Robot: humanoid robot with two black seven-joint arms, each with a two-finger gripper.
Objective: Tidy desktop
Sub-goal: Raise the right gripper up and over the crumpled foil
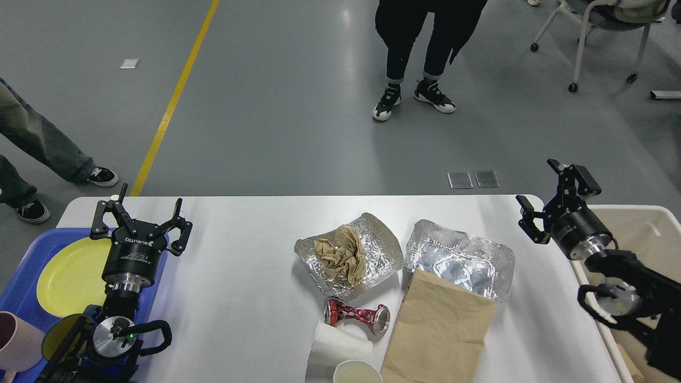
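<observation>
The white desktop (pixel 239 223) fills the lower part of the head view. On it lie a crumpled foil tray holding brown crumpled paper (pixel 348 259), a second empty foil tray (pixel 460 258), a brown paper bag (pixel 439 330), a crushed red can (pixel 356 315) and two white paper cups (pixel 340 346). My left gripper (pixel 141 213) is open and empty over the desktop's left edge, above the blue tray. My right gripper (pixel 542 194) is open and empty at the desktop's far right corner.
A blue tray (pixel 21 290) at the left holds a yellow plate (pixel 72 274), a pink cup (pixel 16 340) and a dark bowl. A cream bin (pixel 646 223) stands at the right. People stand beyond the table; a chair is at the far right.
</observation>
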